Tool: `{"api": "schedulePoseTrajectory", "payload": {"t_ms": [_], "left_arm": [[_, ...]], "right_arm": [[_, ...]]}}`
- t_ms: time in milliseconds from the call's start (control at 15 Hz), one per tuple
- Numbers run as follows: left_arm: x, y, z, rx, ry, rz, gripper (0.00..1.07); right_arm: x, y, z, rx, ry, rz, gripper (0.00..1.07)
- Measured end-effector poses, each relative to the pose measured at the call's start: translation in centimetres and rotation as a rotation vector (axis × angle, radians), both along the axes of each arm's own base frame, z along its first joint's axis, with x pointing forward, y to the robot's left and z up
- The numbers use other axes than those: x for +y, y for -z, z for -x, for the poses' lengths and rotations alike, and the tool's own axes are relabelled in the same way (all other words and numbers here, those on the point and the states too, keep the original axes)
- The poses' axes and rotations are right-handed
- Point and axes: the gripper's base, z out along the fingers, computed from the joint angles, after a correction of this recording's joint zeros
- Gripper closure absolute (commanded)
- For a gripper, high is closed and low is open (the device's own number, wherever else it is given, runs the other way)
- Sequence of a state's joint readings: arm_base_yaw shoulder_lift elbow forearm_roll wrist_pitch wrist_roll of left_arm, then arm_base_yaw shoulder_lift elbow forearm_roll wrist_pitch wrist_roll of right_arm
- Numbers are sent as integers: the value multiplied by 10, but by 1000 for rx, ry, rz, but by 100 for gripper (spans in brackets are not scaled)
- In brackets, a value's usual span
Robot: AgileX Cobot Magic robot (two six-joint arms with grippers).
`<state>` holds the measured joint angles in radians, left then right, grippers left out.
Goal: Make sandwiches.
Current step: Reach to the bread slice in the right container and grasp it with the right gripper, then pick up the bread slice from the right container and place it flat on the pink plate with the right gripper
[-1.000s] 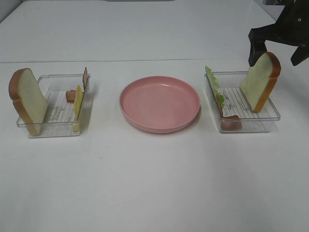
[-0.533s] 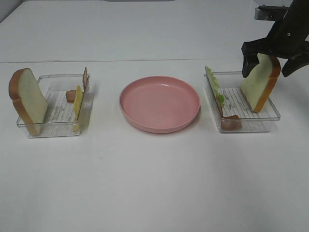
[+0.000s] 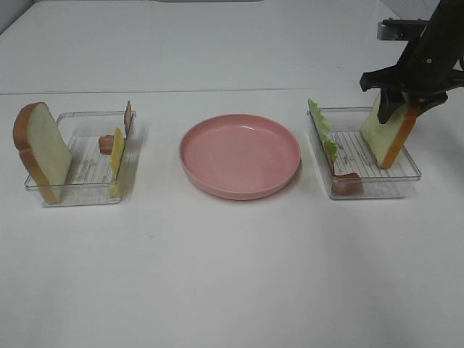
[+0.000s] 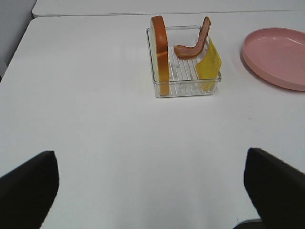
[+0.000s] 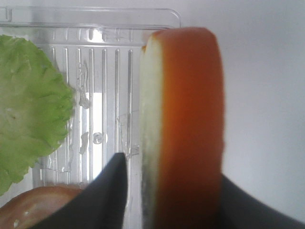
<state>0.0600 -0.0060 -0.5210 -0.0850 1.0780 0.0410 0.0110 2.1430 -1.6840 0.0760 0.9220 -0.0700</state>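
No sandwiches are in view. At the table's middle sits a bare pink plate (image 3: 239,156) (image 4: 281,57). In the right clear tray (image 3: 406,174), a toast slice (image 3: 388,134) (image 5: 186,119) stands on edge with my right gripper (image 3: 397,109) (image 5: 183,191) shut on its top. Lettuce (image 3: 322,130) (image 5: 28,105) and bacon (image 3: 346,183) (image 5: 43,205) share that tray. The left tray (image 3: 80,192) (image 4: 186,90) holds another toast slice (image 3: 43,148) (image 4: 159,52), cheese (image 3: 117,154) (image 4: 209,64) and bacon (image 3: 127,116) (image 4: 195,45). My left gripper (image 4: 152,191) hangs open, well short of the left tray.
The white table's surface runs on in front of the trays and the plate. A seam crosses the table behind them. My right arm comes down from the far right corner.
My right gripper came down over the right toast slice and its fingers closed onto the slice's two faces. The left arm and everything else kept still.
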Motion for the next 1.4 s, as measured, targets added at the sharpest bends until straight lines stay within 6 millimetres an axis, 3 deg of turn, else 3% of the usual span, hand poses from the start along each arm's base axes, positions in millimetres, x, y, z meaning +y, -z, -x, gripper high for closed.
{"api": "schedulePoseTrajectory", "payload": {"t_ms": [67,133,267,533,600,667,933,1000,1067,1200,1267,1400], "left_arm": [[0,0,0,0,0,0,6],[0,0,0,0,0,0,6],[0,0,0,0,0,0,6],[0,0,0,0,0,0,6],[0,0,0,0,0,0,6],[0,0,0,0,0,0,6],[0,0,0,0,0,0,6],[0,0,0,0,0,0,6],[0,0,0,0,0,0,6],[0,0,0,0,0,0,6],[0,0,0,0,0,0,6],[0,0,0,0,0,0,6]], "right_arm": [[0,0,0,0,1,-4,101],[1,0,0,2,4,-11,107],[1,0,0,5,4,-12,107],[1,-20,6,-9,3,-16,107],[1,-34,9,-40,3,-19,107],[2,-64,17,-105,2,-21,107],[8,-104,32,-186,6,-73,107],[26,-127,41,-253,-40,-81,107],[32,-131,42,-265,-55,-83,107],[70,-146,50,-302,-140,-129,107],[104,-152,58,-311,-216,-174,107],[132,-154,68,-305,-278,-220,107]]}}
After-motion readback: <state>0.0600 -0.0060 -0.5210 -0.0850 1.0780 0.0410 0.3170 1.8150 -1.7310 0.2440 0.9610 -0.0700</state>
